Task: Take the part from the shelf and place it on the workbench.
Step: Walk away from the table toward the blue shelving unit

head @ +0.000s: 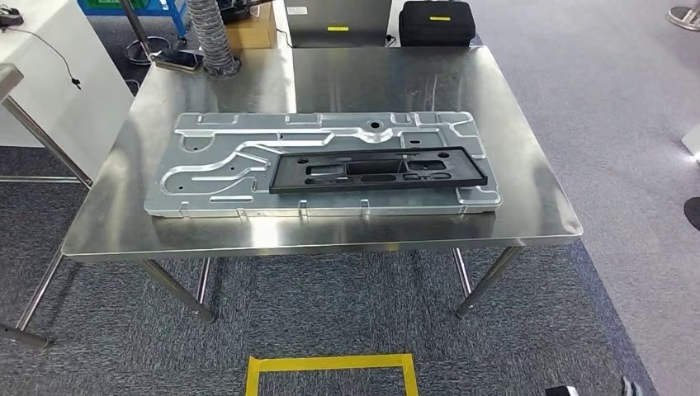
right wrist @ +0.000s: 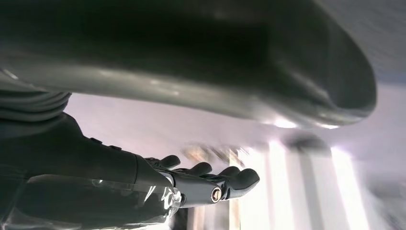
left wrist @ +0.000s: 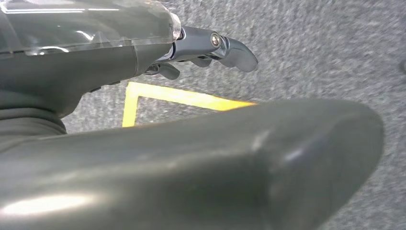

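Observation:
A long black plastic frame part (head: pixel 378 169) lies flat on a large silver metal plate (head: pixel 215 177) with raised channels. The plate rests on the steel workbench (head: pixel 330 239) in front of me, in the head view. My left hand (left wrist: pixel 201 48) hangs over grey carpet with its fingers stretched out and nothing in it. My right hand (right wrist: pixel 206 182) also has its fingers extended and holds nothing, against a blurred bright background. Each wrist view has its own thick grey thumb across the foreground.
A yellow tape square (head: pixel 330 363) marks the carpet before the bench, and its corner (left wrist: pixel 182 98) shows under my left hand. Behind the bench stand a black case (head: pixel 436 22) and a cardboard box, and a ribbed grey hose (head: pixel 210 37) is at the bench top's back left corner. A white table (head: pixel 49 74) stands to the left.

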Tool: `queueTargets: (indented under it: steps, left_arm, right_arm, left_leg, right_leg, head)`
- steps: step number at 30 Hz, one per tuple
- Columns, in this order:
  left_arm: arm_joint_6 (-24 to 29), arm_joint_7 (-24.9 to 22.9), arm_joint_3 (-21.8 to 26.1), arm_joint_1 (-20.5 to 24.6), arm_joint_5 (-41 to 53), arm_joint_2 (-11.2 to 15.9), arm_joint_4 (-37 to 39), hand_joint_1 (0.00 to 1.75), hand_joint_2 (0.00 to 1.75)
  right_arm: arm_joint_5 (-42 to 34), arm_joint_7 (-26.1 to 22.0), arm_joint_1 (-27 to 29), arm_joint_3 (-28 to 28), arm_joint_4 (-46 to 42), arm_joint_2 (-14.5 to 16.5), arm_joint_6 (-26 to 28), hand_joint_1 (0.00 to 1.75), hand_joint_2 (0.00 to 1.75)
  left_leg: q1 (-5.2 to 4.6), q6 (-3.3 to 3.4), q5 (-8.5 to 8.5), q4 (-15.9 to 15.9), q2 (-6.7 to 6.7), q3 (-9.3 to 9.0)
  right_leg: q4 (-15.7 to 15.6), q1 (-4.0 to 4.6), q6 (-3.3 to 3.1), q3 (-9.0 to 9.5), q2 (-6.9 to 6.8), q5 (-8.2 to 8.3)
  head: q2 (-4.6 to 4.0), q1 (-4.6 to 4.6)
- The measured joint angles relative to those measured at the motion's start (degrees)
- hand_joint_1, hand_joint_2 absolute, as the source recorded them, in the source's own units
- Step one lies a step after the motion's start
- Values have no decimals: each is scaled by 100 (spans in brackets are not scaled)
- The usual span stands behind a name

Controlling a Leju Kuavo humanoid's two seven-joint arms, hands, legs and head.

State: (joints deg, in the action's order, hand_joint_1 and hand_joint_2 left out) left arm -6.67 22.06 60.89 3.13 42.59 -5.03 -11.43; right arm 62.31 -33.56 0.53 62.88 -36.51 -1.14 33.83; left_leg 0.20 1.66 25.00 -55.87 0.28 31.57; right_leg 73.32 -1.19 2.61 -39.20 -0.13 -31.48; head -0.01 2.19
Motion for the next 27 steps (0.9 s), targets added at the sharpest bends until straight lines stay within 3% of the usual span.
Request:
queueTargets:
  steps: [2, 4, 6, 8, 9, 12, 13, 14, 15, 17, 19, 20, 21, 23, 24, 25, 27]
  left_arm:
    - [-4, -28, -1, 8, 47, -12, 0, 0, 0]
    - [-6, -63, -1, 21, 86, -27, 0, 0, 0]
    - [-3, -97, -2, 25, 123, -44, 0, 0, 0]
    - [4, -132, -2, 9, 168, -55, 0, 0, 0]
    - [7, -149, -3, -3, 187, -61, 0, 0, 0]
    - [14, -171, -4, -11, 217, -83, 0, 0, 0]
    - [16, -168, -4, -7, 221, -86, 0, 0, 0]
    - [16, -163, -4, -4, 232, -86, 0, 0, 0]
    - [14, -157, -4, -3, 247, -86, 0, 0, 0]
    - [4, -149, -4, 9, 296, -86, 0, 0, 0]
    - [-2, -148, -8, 41, 344, -80, -2, 0, 0]
    - [-2, -152, -11, 57, 365, -76, -3, 0, 0]
    - [-1, -165, -16, 68, 390, -74, -4, 0, 0]
    - [1, -197, -25, 64, 432, -74, -4, 0, 0]
    - [2, -215, -27, 61, 445, -73, -4, 0, 0]
    - [2, -233, -27, 56, 450, -71, -4, 0, 0]
    - [-3, -274, -27, 49, 452, -66, -4, 0, 0]
  right_arm:
    - [200, 439, -57, 101, 492, -8, -6, 0, 0]
    - [438, 936, -119, 138, 903, -3, -102, 0, 0]
    - [697, 1426, -157, 141, 1243, 11, -289, 0, 0]
    - [914, 1870, -178, 141, 1526, 38, -581, 0, 0]
    - [985, 2036, -191, 140, 1633, 51, -746, 0, 0]
    - [1135, 2314, -223, 133, 1869, 97, -1285, 0, 0]
    - [1180, 2377, -231, 125, 1936, 113, -1477, 0, 0]
    - [1218, 2431, -241, 115, 1997, 125, -1678, 0, 0]
    - [1242, 2476, -252, 106, 2053, 137, -1882, 0, 0]
    - [1244, 2552, -283, 99, 2156, 159, -2280, 0, 0]
    - [1221, 2607, -313, 99, 2235, 198, -2563, 0, 0]
    - [1197, 2620, -329, 99, 2261, 216, -2634, 0, 0]
    - [1168, 2623, -340, 99, 2281, 232, -2687, 0, 0]
    - [1095, 2612, -353, 102, 2313, 249, -2755, 0, 0]
    - [1070, 2605, -354, 104, 2329, 259, -2785, 0, 0]
    - [1052, 2600, -353, 106, 2344, 272, -2818, 0, 0]
    - [1040, 2596, -358, 107, 2370, 295, -2885, 0, 0]
  left_leg:
    - [11, -52, -73, -98, 7, 182]
    - [10, -122, -123, -190, 17, 296]
    - [7, -201, -192, -212, 22, 331]
    - [25, -277, -192, -236, 14, 364]
    - [36, -306, -57, -330, 7, 409]
    - [53, -356, 782, -1200, -2, 640]
    - [53, -365, 955, -1545, -1, 685]
    - [52, -365, 982, -1771, -2, 667]
    - [50, -353, 875, -1817, -2, 562]
    - [34, -284, 561, -1333, -4, 74]
    - [-11, -187, 564, -399, -2, -608]
    - [-37, -149, 628, -54, -2, -828]
    - [-56, -119, 676, 153, 0, -938]
    - [-57, -57, 578, 216, 17, -875]
    - [-46, -13, 503, 228, 31, -813]
    - [-34, 24, 418, 243, 44, -735]
    - [-26, 63, 264, 241, 55, -543]
  right_leg:
    - [-627, -31, 12, 568, 2, 228]
    - [-1388, -13, -36, 1088, 19, 159]
    - [-1638, 31, -126, 1213, 37, 82]
    - [-1639, 28, -230, 1136, 24, 175]
    - [-1649, 23, -285, 1079, 12, 237]
    - [-1651, 45, -379, 837, -9, 438]
    - [-1644, 61, -386, 744, -10, 507]
    - [-1635, 77, -389, 648, -12, 577]
    - [-1625, 93, -388, 553, -13, 645]
    - [-1611, 121, -380, 389, -12, 778]
    - [-1601, 149, -349, 296, -15, 899]
    - [-1606, 147, -324, 279, -20, 962]
    - [-1621, 141, -291, 270, -26, 1024]
    - [-1652, 118, -223, 243, -24, 1099]
    - [-1589, 109, -193, 200, -16, 987]
    - [-1420, 101, -165, 134, -7, 754]
    - [-759, 75, -119, -33, 0, 100]
  head:
    - [0, 1]
    - [1, 2]
    - [1, 5]
    - [1, 7]
    - [1, 6]
    - [-1, 7]
    - [-1, 7]
    - [0, 8]
    - [0, 8]
    - [1, 9]
    - [1, 8]
    - [1, 7]
    - [1, 7]
    - [1, 8]
    - [1, 7]
    - [1, 7]
    - [1, 6]
